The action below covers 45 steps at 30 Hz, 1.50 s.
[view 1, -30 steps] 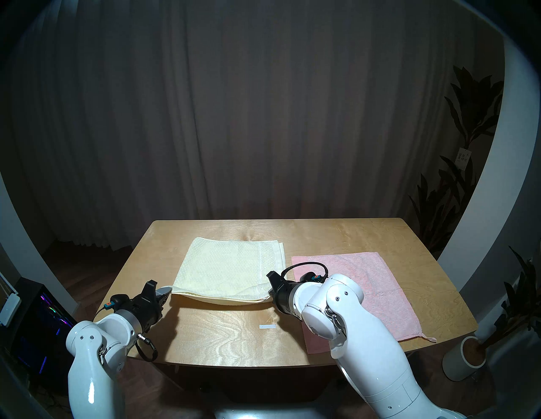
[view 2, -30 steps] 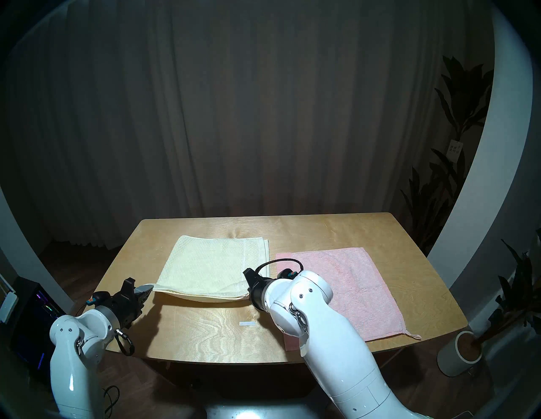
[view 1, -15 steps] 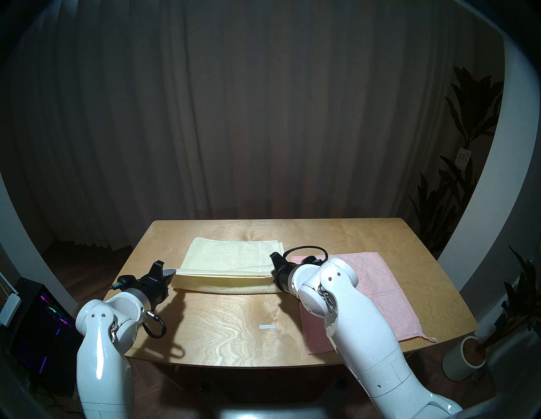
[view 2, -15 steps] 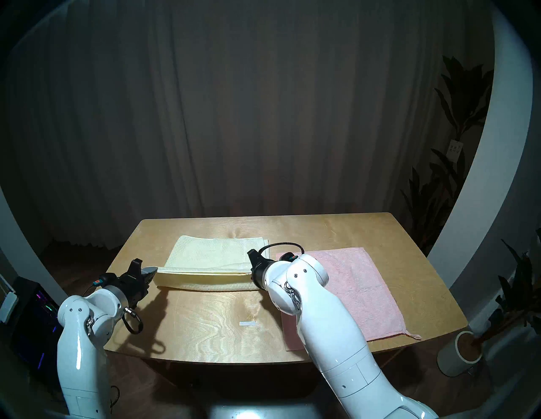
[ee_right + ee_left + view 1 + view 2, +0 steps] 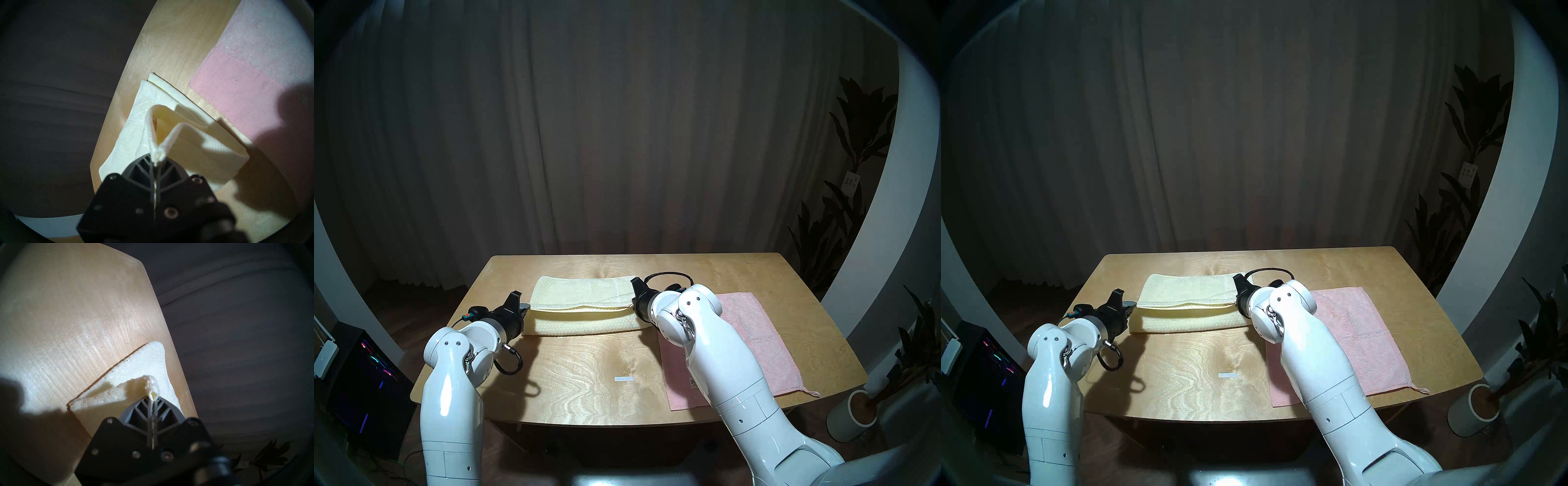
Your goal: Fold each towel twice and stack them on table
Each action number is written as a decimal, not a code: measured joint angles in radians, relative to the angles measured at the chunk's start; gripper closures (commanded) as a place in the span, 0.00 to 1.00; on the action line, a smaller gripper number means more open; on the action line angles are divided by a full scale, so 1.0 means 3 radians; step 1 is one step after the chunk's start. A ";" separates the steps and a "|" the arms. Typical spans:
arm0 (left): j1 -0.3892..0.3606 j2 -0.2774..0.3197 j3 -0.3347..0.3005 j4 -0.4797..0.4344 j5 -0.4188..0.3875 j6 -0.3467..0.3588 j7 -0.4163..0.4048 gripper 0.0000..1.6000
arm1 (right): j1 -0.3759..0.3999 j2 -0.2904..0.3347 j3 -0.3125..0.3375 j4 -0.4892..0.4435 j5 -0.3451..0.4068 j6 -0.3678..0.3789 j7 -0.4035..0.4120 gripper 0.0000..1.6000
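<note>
Both grippers (image 5: 151, 398) (image 5: 158, 160) pinching cream towel (image 5: 585, 325) edge, lifted

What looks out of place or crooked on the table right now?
Only the pink towel: it lies flat but skewed to the table edges, its near corner loop past the rim. The cream towel is simply mid-fold.

Plywood table (image 5: 572, 390): cream towel (image 5: 585, 324) centre-back, pink towel (image 5: 755, 342) right, white tape strip (image 5: 624, 379) front.
</note>
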 measured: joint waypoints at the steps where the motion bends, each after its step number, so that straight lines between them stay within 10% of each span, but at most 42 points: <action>1: -0.0020 0.0006 0.0009 0.0010 0.0004 -0.0011 0.0006 1.00 | 0.0015 -0.0006 0.0004 0.0020 -0.0001 -0.0004 0.0004 1.00; 45: -0.1351 0.0273 0.0566 0.1642 0.0343 -0.0372 -0.0041 1.00 | 0.1064 -0.0439 0.0035 0.1802 -0.0286 -0.0391 0.0555 1.00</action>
